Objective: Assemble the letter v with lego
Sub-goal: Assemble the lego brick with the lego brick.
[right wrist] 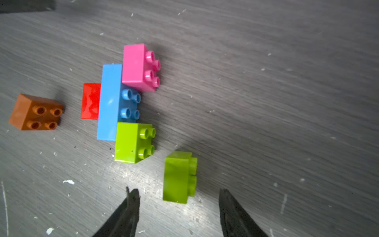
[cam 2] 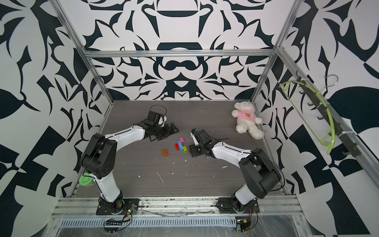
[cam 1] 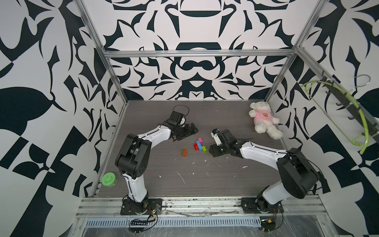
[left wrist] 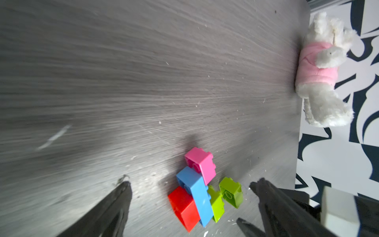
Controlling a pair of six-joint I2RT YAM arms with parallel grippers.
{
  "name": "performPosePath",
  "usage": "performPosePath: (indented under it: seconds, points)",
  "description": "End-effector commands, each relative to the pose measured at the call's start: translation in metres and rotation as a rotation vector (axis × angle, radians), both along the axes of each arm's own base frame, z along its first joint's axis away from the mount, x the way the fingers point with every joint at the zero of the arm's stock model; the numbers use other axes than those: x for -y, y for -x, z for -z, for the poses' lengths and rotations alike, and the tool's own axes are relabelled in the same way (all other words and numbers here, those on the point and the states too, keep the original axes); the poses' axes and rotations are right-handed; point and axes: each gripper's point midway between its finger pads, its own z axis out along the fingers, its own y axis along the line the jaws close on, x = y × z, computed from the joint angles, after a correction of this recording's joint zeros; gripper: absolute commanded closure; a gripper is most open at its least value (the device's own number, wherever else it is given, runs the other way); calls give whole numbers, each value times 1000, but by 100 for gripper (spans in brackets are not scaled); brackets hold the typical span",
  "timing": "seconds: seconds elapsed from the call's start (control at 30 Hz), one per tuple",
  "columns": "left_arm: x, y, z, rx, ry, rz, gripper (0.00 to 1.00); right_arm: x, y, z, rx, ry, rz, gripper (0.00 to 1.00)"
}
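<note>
Lego cluster (right wrist: 109, 102), orange brick (right wrist: 35, 111) apart | left pincer (left wrist: 192, 181) apart | right pincer (right wrist: 178, 190) apart, loose lime brick (right wrist: 177, 178) between tips

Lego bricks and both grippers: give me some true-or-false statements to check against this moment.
The orange brick is joined to the other bricks. False: it stands alone, apart from the red brick.
The pink brick is attached to the blue brick. True.
The right gripper is shut on a lime green brick. False: its jaws are open, and the loose lime green brick lies just ahead of them.
The left gripper is open and empty. True.
</note>
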Motion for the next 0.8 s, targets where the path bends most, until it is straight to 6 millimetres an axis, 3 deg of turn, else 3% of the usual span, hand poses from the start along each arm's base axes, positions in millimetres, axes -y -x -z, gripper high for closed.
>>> performPosePath:
  seconds: [0.0, 0.47, 0.77]
  points:
    - [11, 6, 12, -40, 28, 22, 0, -16, -2, -10, 13, -88, -28, 36]
    - [19, 12, 21, -71, 46, 36, 0, -27, -9, 1, -22, -106, -27, 37]
    - [19, 13, 22, -77, 45, 39, 0, -35, -14, -5, -4, -92, -27, 36]
